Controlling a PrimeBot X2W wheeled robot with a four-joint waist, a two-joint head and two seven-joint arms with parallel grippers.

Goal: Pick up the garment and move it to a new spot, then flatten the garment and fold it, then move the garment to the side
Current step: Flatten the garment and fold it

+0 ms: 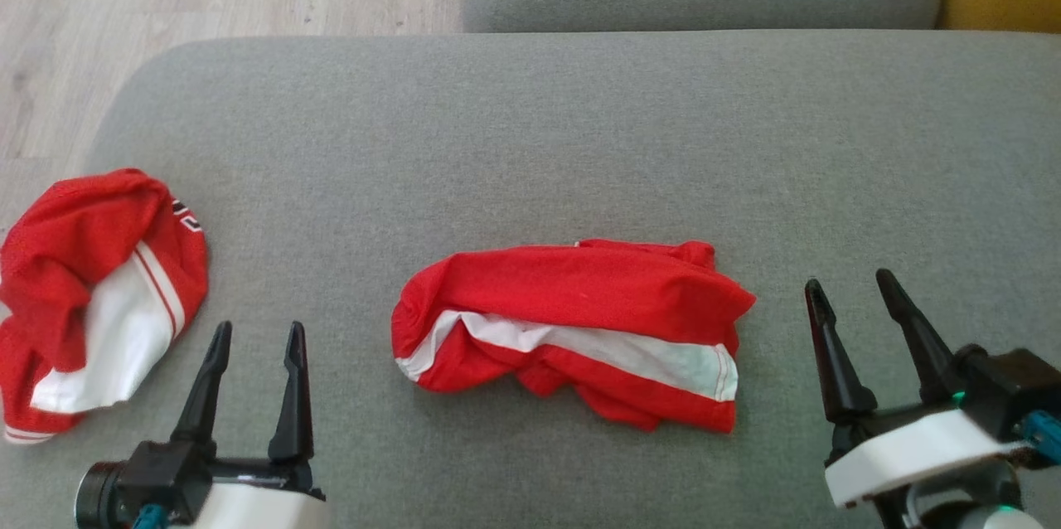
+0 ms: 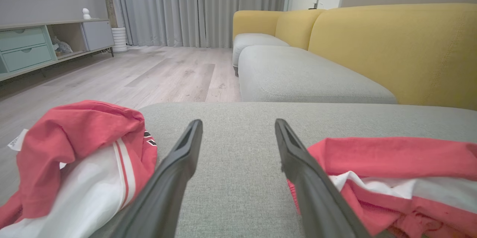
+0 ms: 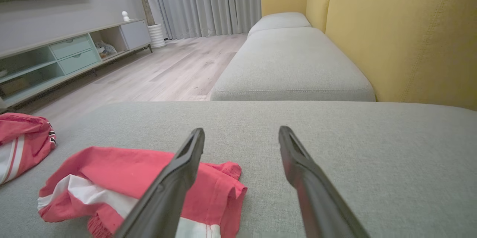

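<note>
Right end effector (image 1: 847, 280) gapes beside the central garment (image 1: 572, 297), lying lengthwise left-to-right.

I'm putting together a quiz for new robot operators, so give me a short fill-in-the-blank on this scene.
1. The grey cushion holds ____ red-and-white garments.
2. The left gripper and the right gripper both stand ____, holding nothing.
3. The middle garment lies between the grippers; the other garment sits toward the robot's ____.
4. The sofa backrest is coloured ____.

Missing words: two; open; left; yellow.
</note>
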